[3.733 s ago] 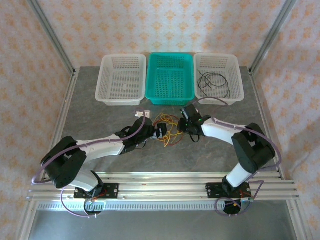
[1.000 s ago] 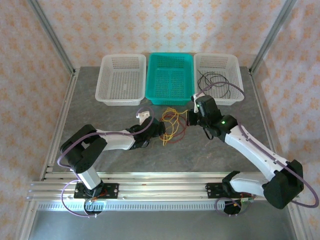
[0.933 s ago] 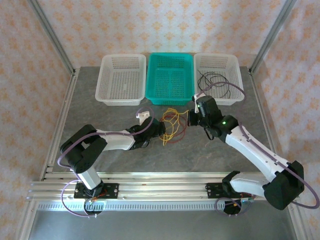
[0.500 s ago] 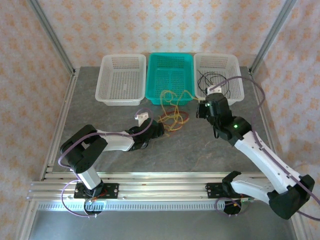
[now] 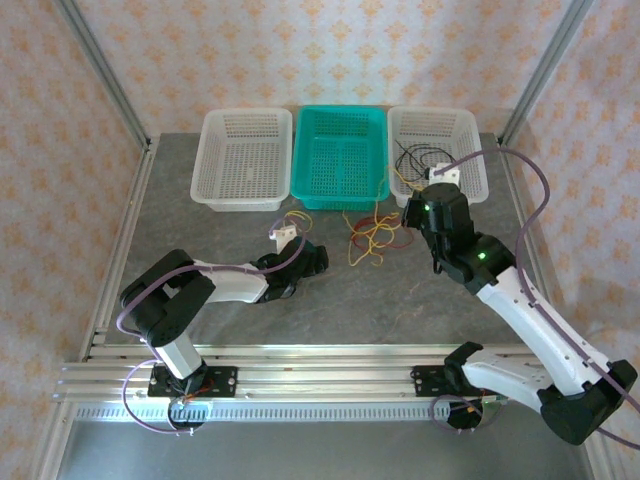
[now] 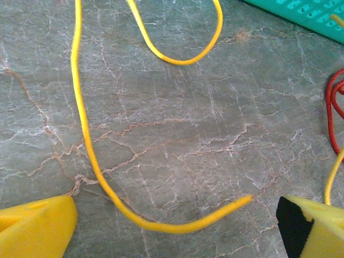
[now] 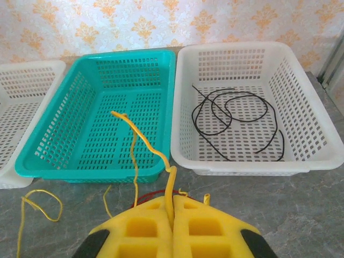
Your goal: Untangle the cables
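Yellow cable (image 7: 171,185) pinched in closed right fingers (image 7: 150,226), loose yellow end (image 6: 161,227) lying between wide-parted left fingers (image 6: 32,228)

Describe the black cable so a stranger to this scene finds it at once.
At the far edge of the table, find the white basket on the right. The black cable lies looped inside it, the only dark one; the cables out on the table are red and yellow.
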You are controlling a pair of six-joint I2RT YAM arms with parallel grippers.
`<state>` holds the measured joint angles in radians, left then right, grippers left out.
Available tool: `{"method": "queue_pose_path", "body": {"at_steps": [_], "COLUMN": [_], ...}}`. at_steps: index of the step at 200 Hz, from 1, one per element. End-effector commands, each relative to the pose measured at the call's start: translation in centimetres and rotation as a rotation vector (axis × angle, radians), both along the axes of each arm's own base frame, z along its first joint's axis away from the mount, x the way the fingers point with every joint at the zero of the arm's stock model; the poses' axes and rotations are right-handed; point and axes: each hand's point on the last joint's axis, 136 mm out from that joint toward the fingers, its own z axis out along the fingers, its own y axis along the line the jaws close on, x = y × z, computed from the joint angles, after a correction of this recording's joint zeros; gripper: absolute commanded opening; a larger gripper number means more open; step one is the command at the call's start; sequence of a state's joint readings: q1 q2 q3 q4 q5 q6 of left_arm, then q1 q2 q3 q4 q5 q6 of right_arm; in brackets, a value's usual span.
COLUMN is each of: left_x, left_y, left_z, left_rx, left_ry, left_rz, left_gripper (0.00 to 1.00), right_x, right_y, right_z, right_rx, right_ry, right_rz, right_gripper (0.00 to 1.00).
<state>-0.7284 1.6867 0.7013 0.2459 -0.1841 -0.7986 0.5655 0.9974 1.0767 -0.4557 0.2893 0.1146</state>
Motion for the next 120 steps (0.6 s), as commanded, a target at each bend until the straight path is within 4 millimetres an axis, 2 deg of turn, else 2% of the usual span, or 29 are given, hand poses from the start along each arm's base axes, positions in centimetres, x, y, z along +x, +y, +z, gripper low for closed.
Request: {"method": "queue_pose_path", "body": {"at_steps": [1, 30, 45, 68, 86, 120], "left_x": [-3.1, -3.6, -3.6, -3.1, -2.9, -3.3], "left_y": [4.1, 4.6, 4.4, 3.7, 3.5, 4.5], "left_z": [-3.8, -3.5, -2.4, 0.8, 4.1, 8.5], "left_rx": [0.151, 0.154, 0.13, 0.074, 0.038, 0.018], "left_ry": [0.124, 0.114, 0.086, 0.001, -0.082, -0.194], "left_rz": [0.019, 0.011, 0.001, -0.031, -0.055, -0.064], "left_gripper": [0.99, 0.99, 0.99, 0.99, 0.99, 0.99], "right_x": [-0.5, -1.1, -1.5, -1.6, -1.7, -2.0], "right_y": [-1.2, -1.3, -1.1, -0.5, 0.0, 1.9], "right_z": [2.6, 2.6, 2.9, 2.8, 2.4, 1.4], "right_rx": [0.028, 0.056, 0.09, 0.106, 0.112, 0.158], "right_ry": [-0.078, -0.103, -0.122, -0.103, -0.088, -0.041], "right_rz": [-0.039, -0.029, -0.009, 0.023, 0.051, 0.14], "right_gripper": [0.0, 0.0, 0.0, 0.0, 0.0, 0.0]}}
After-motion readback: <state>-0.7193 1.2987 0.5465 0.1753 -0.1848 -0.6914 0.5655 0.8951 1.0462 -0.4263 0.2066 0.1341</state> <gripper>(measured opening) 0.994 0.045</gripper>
